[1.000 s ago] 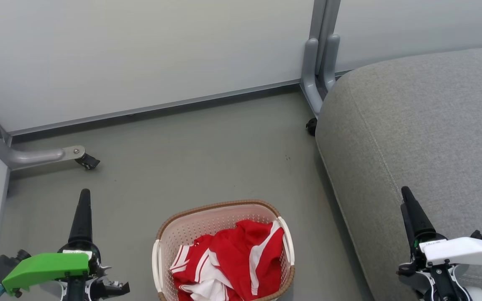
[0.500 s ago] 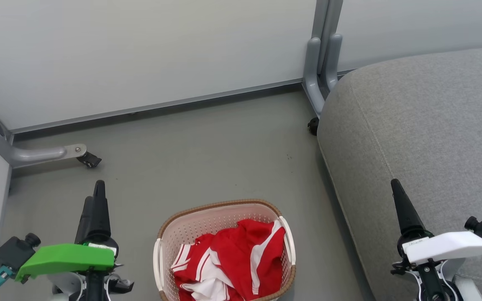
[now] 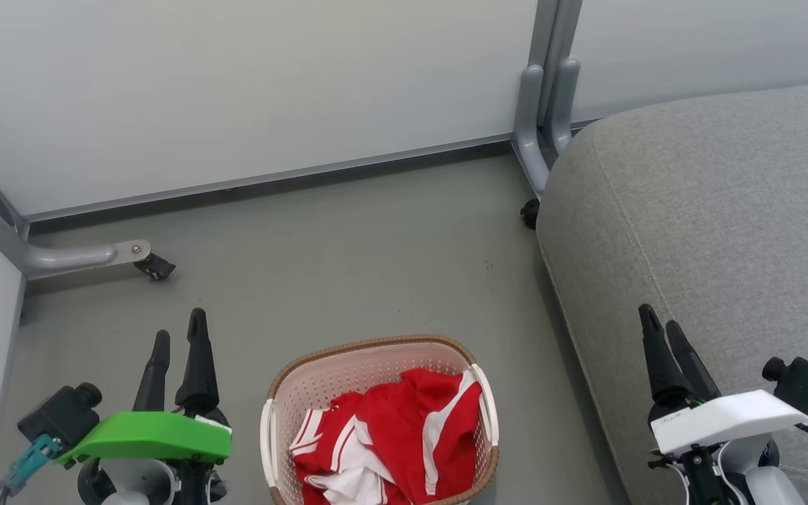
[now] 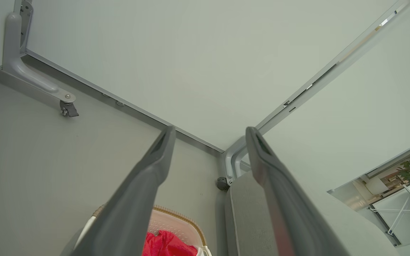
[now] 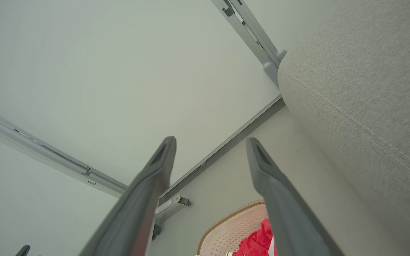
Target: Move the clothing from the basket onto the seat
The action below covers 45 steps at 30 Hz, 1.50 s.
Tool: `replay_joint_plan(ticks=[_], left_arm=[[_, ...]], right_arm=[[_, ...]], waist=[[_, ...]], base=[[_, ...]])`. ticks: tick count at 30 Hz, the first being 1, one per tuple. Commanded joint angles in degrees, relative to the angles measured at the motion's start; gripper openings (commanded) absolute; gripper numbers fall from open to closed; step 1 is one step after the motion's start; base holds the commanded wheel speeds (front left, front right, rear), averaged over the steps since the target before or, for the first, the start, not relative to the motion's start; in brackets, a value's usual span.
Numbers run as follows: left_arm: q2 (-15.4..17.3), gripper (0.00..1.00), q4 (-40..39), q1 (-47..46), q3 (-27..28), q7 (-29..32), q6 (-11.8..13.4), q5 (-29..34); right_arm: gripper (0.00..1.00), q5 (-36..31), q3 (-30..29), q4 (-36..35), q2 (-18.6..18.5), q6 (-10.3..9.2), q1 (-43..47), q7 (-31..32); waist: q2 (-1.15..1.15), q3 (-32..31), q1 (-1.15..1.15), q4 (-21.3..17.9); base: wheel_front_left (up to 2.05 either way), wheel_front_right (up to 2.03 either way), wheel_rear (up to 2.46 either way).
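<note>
The basket [image 3: 370, 344] stood on the grey floor [image 3: 348, 245] at 6 o'clock in the head view, its near end cut off by the frame edge. The clothing [image 3: 397, 435] lay heaped inside it, red with white stripes. It was bunched toward the basket's 5 o'clock side and left perforated wall bare toward 11 o'clock. All the red cloth in view lay within the brown rim.

The seat [image 3: 726, 210] took up the head view from 1 to 5 o'clock. Its rounded edge was near the basket's 3 o'clock side, with a strip of floor between them. A stitched seam ran down the cushion toward 5 o'clock.

The left gripper [image 3: 179, 327], under a green cover, hung over the floor at the basket's 9 o'clock. Its fingers pointed to 12 and stood apart, with nothing between them. In the left wrist view the basket and a fold of red cloth sat at 6 o'clock below the spread fingers, and the seat showed at 5 o'clock.

The right gripper [image 3: 658, 317], under a white cover, hung over the seat's edge at the basket's 3 o'clock. Its fingers overlapped in the head view. The right wrist view showed them wide apart and empty, with the basket at 6 o'clock and the seat at 2 o'clock.

A pale wall panel [image 3: 236, 84] ran across 12 o'clock. A grey post [image 3: 548, 105] stood at 1 o'clock, and a castered foot [image 3: 130, 252] lay at 9 o'clock.
</note>
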Motion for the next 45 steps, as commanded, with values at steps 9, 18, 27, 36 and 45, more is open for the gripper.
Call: replay_joint_plan(ticks=[9, 18, 27, 36, 45], left_arm=[[0.44, 1.0, -0.22, 0.38, -1.2, -1.97, 1.15, 7.66], [0.49, 1.0, 0.08, 0.25, -2.5, -3.35, 1.89, 14.56], [0.53, 1.0, 0.18, 0.35, -3.52, -4.63, 2.44, 20.12], [0.56, 1.0, 0.45, 0.58, -4.72, -5.99, 3.16, 25.87], [0.58, 1.0, 0.55, 0.63, -5.56, -7.1, 3.62, 30.62]], right_arm=[[1.0, -8.67, 1.24, 0.16, -0.46, 0.03, 0.27, -2.04], [1.0, -15.1, 2.0, -0.6, -0.51, 0.03, 0.36, -3.46], [1.0, -20.9, 2.74, -0.36, -0.54, 0.03, 0.5, -4.78], [1.0, -27.24, 3.3, -0.23, -0.59, 0.03, 0.57, -6.11], [1.0, -31.98, 3.79, -0.19, -0.63, 0.03, 0.55, -7.25]], waist=[[0.0, 0.05, 0.0, 0.34], [0.0, 0.16, 0.0, 0.72], [0.0, 0.07, 0.0, 1.06], [0.0, 0.2, 0.0, 1.52], [0.0, 0.33, 0.0, 1.87]], base=[[0.0, 0.0, 0.0], [0.0, 0.0, 0.0], [0.0, 0.0, 0.0], [0.0, 0.0, 0.0], [0.0, 0.0, 0.0]])
